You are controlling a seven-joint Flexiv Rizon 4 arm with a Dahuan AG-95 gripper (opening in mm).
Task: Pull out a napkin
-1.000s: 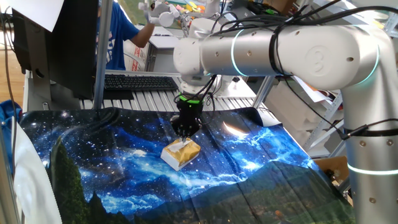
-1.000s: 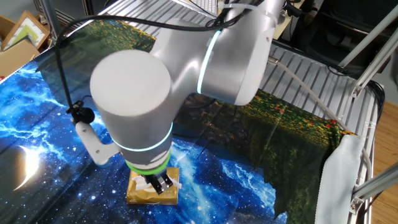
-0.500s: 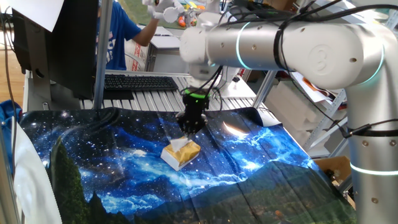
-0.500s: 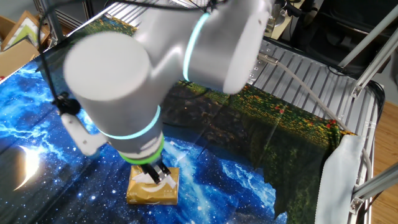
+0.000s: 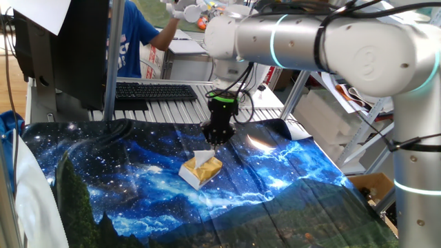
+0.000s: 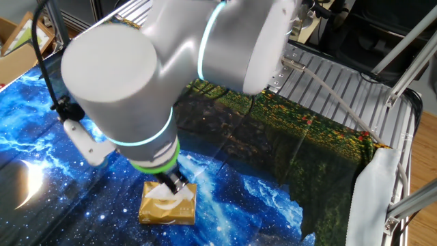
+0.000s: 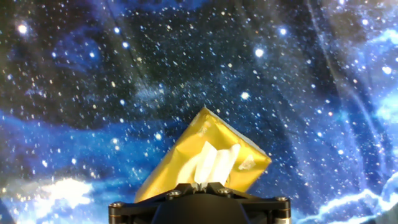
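Observation:
The yellow-brown and white tissue box [image 5: 200, 171] lies on the starry blue cloth; it also shows in the other fixed view [image 6: 168, 204] and the hand view [image 7: 186, 155]. The white napkin [image 5: 204, 158] sticks up out of the box top, stretched toward my gripper [image 5: 215, 141], and shows in the hand view [image 7: 214, 163] running up into the closed jaws. My gripper [image 6: 172, 183] is shut on the napkin's upper end, a little above the box and toward its right side. In the hand view my gripper [image 7: 200, 183] sits at the bottom edge.
The blue galaxy-print cloth [image 5: 124, 179] covers the table. A black keyboard [image 5: 155, 90] and a dark monitor [image 5: 69, 48] stand behind the table. A person in a blue shirt [image 5: 131, 41] is at the back. A metal slatted rack [image 6: 341, 89] borders the cloth.
My gripper has risen and moved right from the box top with the napkin pinched in it. The napkin now stands up out of the box. The box stays on the cloth.

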